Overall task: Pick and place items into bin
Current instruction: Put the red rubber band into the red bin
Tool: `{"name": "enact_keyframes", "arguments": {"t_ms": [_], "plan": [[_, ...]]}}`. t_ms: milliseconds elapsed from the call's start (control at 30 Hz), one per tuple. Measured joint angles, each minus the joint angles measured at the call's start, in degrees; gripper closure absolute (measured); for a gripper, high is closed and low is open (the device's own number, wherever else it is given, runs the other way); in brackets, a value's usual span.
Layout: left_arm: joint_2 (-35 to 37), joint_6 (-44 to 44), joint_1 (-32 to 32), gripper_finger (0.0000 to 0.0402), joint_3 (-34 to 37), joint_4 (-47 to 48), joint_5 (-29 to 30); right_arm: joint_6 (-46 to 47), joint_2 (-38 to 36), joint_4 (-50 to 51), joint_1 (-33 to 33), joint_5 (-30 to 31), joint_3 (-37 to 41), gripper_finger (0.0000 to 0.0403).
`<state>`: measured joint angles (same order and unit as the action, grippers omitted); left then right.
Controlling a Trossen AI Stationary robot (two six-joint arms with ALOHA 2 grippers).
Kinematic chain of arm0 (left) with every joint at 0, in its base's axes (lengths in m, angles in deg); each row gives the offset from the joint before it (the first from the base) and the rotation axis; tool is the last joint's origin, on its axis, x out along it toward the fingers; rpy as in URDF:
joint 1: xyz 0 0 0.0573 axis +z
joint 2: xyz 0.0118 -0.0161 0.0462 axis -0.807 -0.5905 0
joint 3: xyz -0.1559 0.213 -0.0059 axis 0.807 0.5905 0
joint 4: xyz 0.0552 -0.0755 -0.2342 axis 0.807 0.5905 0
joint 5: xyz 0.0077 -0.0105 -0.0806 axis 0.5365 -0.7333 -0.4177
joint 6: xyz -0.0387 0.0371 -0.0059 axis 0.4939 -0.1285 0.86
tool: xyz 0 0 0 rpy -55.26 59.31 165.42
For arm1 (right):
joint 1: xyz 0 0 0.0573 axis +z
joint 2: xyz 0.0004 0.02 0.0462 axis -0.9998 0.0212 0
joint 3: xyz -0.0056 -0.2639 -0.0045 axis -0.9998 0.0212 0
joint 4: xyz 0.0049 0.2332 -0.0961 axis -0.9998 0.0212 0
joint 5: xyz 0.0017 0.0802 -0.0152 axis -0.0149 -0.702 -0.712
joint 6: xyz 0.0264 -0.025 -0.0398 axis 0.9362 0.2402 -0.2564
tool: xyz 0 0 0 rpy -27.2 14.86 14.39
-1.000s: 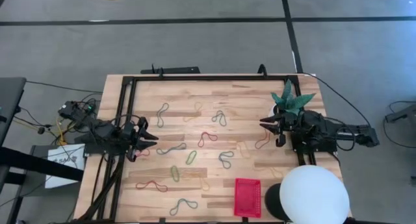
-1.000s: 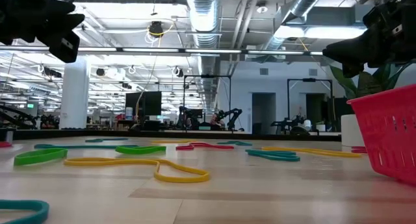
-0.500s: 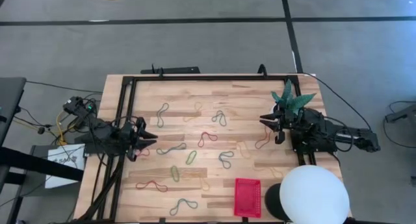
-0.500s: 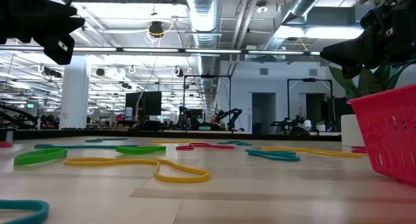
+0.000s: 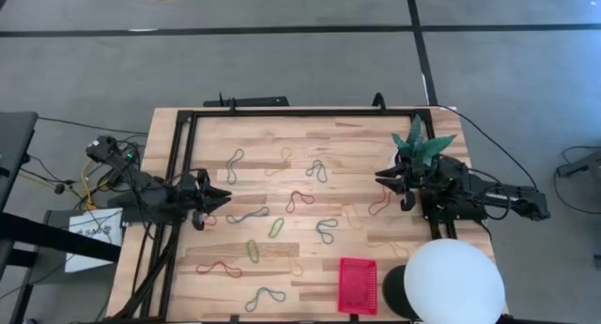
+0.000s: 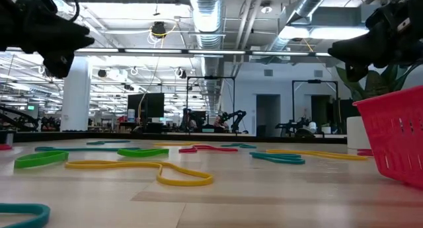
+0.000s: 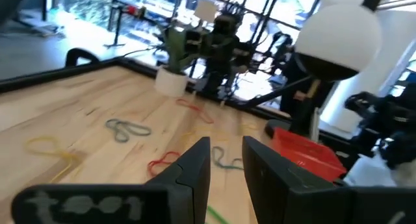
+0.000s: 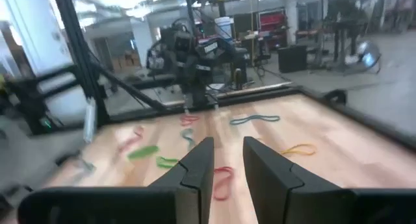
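Left gripper point(image 5: 222, 194): held above the table's left edge, fingers point(image 7: 195, 165) spread with a narrow gap, nothing pinched.
Right gripper point(image 5: 380, 177): held above the table's right side, just beside the potted plant point(image 5: 420, 144), fingers point(image 8: 198, 162) spread with a narrow gap, nothing held.
Arm pose: both arms are stretched level, inward from opposite table edges, and point at each other.
Edges: a black frame point(image 5: 282, 114) is seen along the far and left sides of the table point(image 5: 357, 136).
Open room: bare wood is left between the grippers, broken only by scattered bands.
Bands point(image 5: 300, 198): about fifteen are counted flat on the table, between the bin and the far edge.
Bin point(image 5: 357, 285): one, red, at the table's near edge, beside the white dome point(image 5: 453, 282); no band can be made out inside.
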<state>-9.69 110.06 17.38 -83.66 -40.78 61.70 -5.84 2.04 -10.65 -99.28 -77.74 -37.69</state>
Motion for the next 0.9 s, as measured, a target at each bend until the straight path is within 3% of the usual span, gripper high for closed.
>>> {"name": "enact_keyframes", "arguments": {"t_ms": [200, 633, 900], "plan": [[-4.7, 0.4, 0.0, 0.0322, 0.0, -2.5, 6.6, 13.2, 0.0, -0.8, -0.2, 1.5, 0.0, 0.0326], [-6.6, -3.5, 0.0, 0.0322, 0.0, -6.5, 11.0, 12.8, 0.4, 1.0, -0.2, 4.1, -0.1, 0.0326], [-6.6, -4.3, 0.0, 0.0322, 0.0, -6.5, 15.1, 15.4, 7.4, 2.4, 2.7, 1.5, -2.5, 0.0326]]}}
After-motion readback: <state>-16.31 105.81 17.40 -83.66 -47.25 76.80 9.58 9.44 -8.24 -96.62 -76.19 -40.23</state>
